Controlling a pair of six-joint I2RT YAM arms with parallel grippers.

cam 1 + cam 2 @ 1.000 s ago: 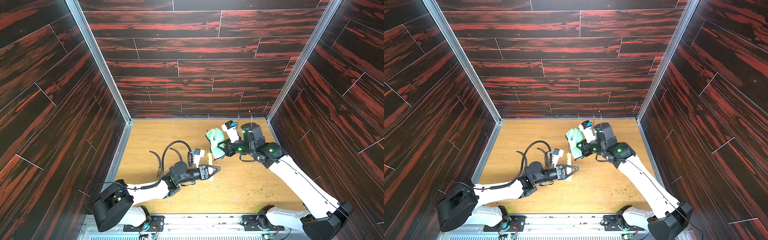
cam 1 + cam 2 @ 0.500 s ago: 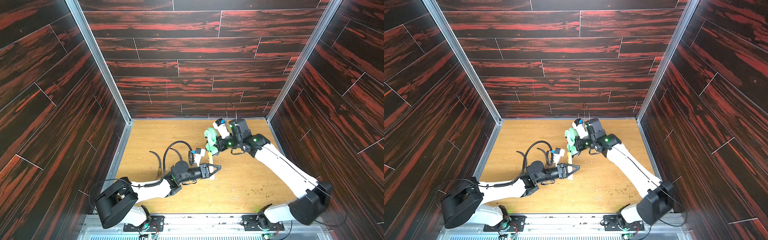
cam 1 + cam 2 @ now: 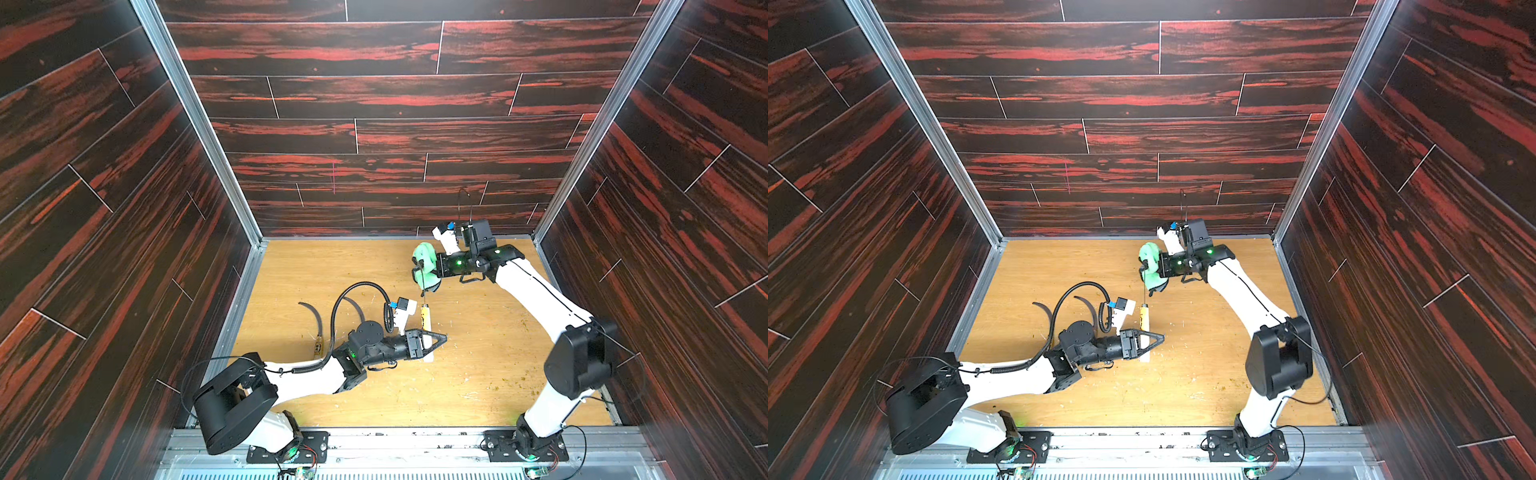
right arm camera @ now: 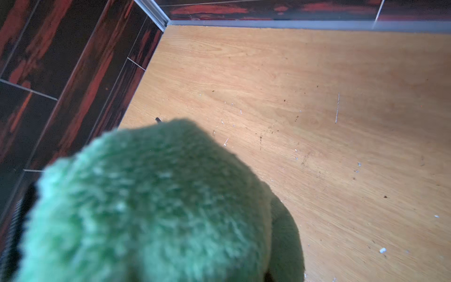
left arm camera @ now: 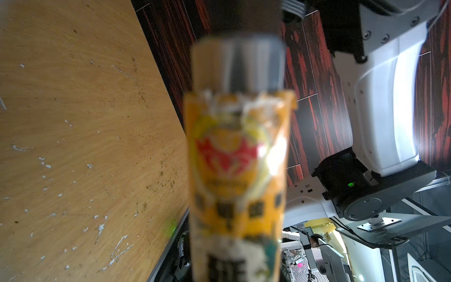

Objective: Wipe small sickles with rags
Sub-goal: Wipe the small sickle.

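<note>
Top views show the wiping under way on one sickle [image 3: 427,319]. The left gripper [image 3: 440,339] is clamped on its pale handle near the middle of the table [image 3: 478,365], with the blade end pointing toward the far edge. The right gripper [image 3: 436,268] is closed on the bunched green rag [image 3: 424,254], held above the table near the middle of the far edge, just beyond that handle. The other two sickles [image 3: 311,309] lie toward the left edge, held by neither gripper. I judge the task at most partly done, since I cannot tell whether those two are already clean.

The right jaws are buried in the rag. A thin dark line joins handle and rag; it may be the blade edge-on or the rag's cord. The left wrist view shows only a blurred label band [image 5: 236,171], and the blade is cut off. The right wrist view is mostly green pile [image 4: 151,207].
</note>
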